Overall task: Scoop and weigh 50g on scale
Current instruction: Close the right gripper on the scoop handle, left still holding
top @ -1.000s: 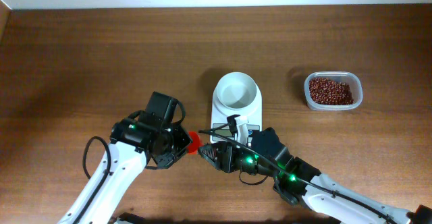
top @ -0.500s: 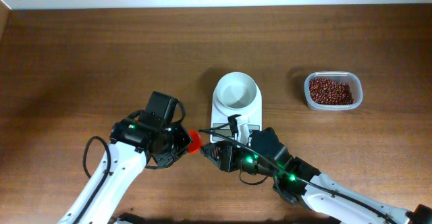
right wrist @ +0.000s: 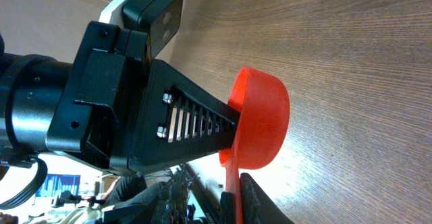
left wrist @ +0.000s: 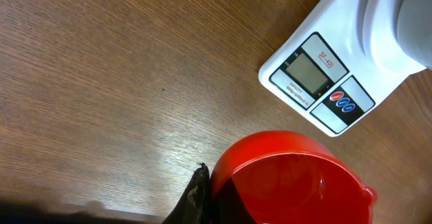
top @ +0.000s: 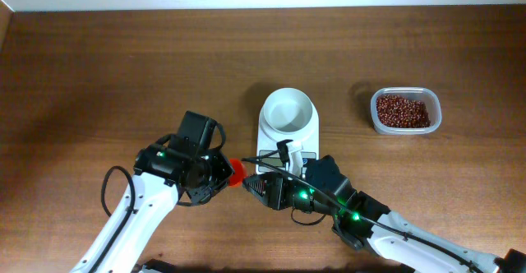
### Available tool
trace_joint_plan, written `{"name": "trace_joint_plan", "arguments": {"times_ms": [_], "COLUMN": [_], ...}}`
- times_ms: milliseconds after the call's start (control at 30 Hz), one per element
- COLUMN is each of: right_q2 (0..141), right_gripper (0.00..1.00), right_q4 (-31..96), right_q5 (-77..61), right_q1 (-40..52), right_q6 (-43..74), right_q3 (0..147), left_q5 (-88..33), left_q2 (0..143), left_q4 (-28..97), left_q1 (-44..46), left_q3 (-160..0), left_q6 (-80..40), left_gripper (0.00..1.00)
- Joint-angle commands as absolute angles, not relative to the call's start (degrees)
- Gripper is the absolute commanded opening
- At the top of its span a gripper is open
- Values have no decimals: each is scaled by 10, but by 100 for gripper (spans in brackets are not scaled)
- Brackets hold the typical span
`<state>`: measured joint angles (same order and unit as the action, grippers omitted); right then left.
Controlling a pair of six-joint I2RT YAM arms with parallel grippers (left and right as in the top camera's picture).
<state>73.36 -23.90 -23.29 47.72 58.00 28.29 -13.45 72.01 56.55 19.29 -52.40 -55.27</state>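
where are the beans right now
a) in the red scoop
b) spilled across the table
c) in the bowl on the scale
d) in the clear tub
d: the beans all sit in the clear tub, while the bowl on the scale and the red scoop are both empty.

You see the left gripper (right wrist: pixel 229 121) pinching the red scoop (right wrist: pixel 262 119) by its rim over the table (right wrist: pixel 351 62), handle reaching the bottom edge.
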Motion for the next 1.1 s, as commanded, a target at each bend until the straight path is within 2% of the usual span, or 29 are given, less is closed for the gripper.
{"name": "trace_joint_plan", "arguments": {"times_ms": [0, 200, 833, 967, 1067], "right_q2": [731, 731, 731, 731, 731], "right_gripper": [25, 29, 30, 48, 54], "right_q4": [-246, -235, -233, -231, -232], "right_q5": [-233, -218, -213, -189, -173], "right_q1": [480, 480, 480, 480, 480], "right_q6": [573, 573, 573, 573, 573], "right_q3": [292, 292, 292, 292, 292], "left_q5": [-136, -138, -137, -137, -114], "left_q2": [723, 723, 723, 723, 723], "left_q4": [569, 571, 572, 573, 577], "left_q1": [197, 197, 197, 197, 197], "left_q3": [-526, -526, -526, -525, -526], "left_q6": [-528, -516, -451, -451, -451], "left_gripper": [0, 0, 0, 0, 0]}}
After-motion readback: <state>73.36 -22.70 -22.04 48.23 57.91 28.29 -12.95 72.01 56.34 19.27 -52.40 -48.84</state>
